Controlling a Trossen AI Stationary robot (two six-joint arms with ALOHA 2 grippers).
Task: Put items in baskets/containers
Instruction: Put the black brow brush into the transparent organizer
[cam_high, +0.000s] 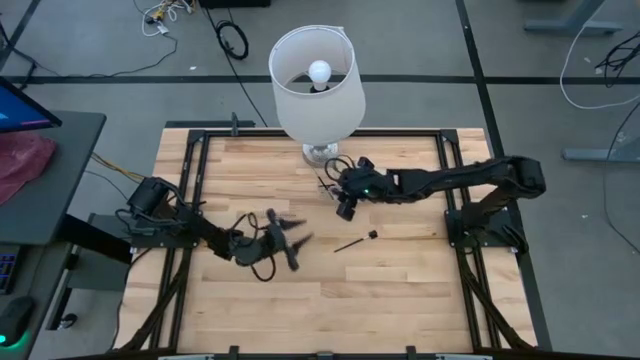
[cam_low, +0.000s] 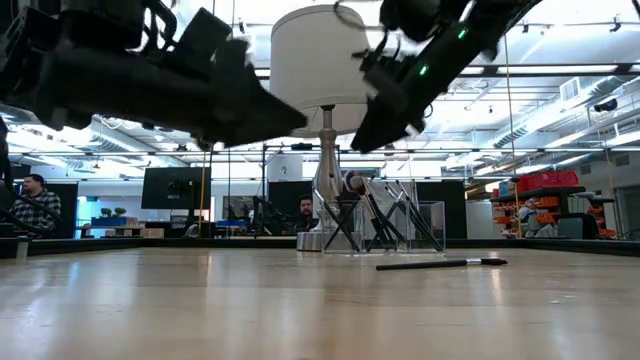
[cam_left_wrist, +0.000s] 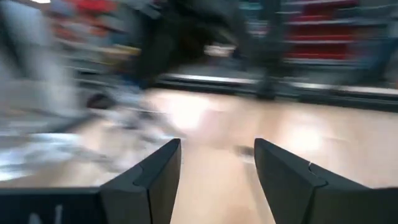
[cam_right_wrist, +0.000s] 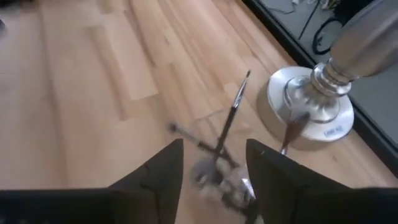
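Observation:
A small clear box (cam_low: 400, 228) stands beside the lamp's base, and several makeup brushes (cam_low: 372, 215) lean upright inside it. In the high view the box (cam_high: 329, 186) shows only faintly. One dark brush (cam_high: 357, 241) (cam_low: 440, 263) lies flat on the table, to the right of my left gripper. My right gripper (cam_high: 345, 208) (cam_right_wrist: 214, 177) hovers open just above the box and holds nothing; a thin brush (cam_right_wrist: 229, 121) leans up past its fingers. My left gripper (cam_high: 298, 242) (cam_left_wrist: 217, 180) hangs open above the table's middle, clear of the lying brush.
A tall lamp with a white shade (cam_high: 316, 85) stands on a silver base (cam_right_wrist: 310, 104) at the far edge, right behind the box. Bare wood lies toward the near edge. People sit in the room beyond the table (cam_low: 30, 205).

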